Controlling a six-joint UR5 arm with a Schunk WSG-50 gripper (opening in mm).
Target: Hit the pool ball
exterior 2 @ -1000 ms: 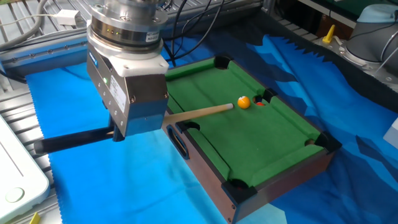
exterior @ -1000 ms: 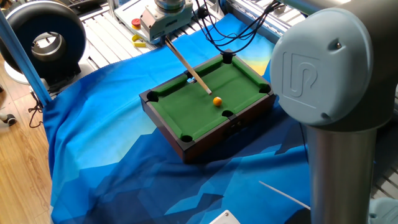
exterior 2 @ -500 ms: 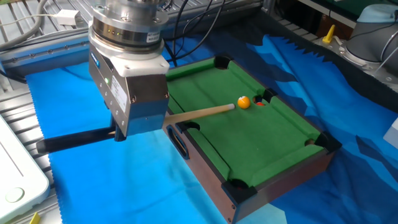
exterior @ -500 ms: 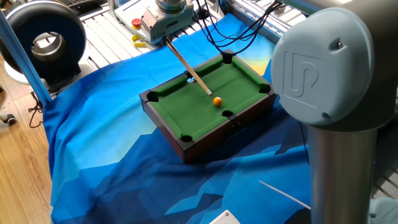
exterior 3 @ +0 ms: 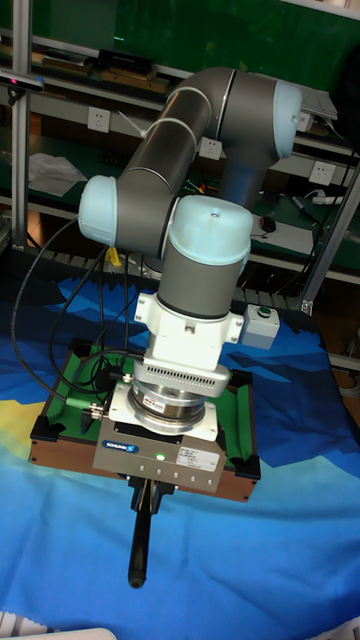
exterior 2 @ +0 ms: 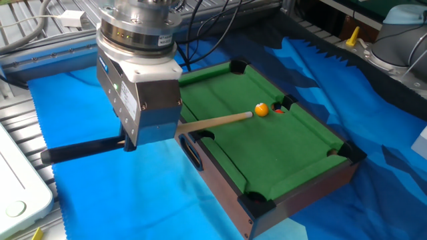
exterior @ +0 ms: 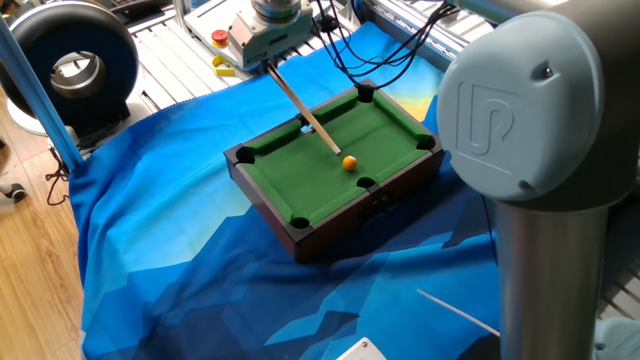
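One fixed view: one mini pool table (exterior: 300, 190) with green felt stands on a blue cloth (exterior: 180, 260) spread over the workbench. One pool ball (exterior: 348, 161), orange-yellow, lies on the felt just at 11 o'clock of the near side pocket. One wooden cue (exterior: 300, 107) slants in from 11 o'clock, its tip just short of the ball. Six pockets are countable. A black ring-shaped device (exterior: 75, 65) sits at 10 o'clock, over wooden flooring. A grey robot joint blocks the right side.

The other fixed view: the gripper (exterior 2: 140, 107) fills the left, its boxy body hiding the fingers; the cue (exterior 2: 213, 121) emerges from beneath it, and its black butt (exterior 2: 80, 151) projects at 9 o'clock. Grip is evident, but jaw opening cannot be judged. The pool ball (exterior 2: 261, 109) rests just beside a side pocket, cue tip close but apart.

Tall fixed view: only this shows the whole arm (exterior 3: 190, 170), folded above the pool table (exterior 3: 240, 450). The ball is hidden here. Shelving and wall sockets stand behind. The cue's butt (exterior 3: 140, 540) points to 6 o'clock over the cloth.
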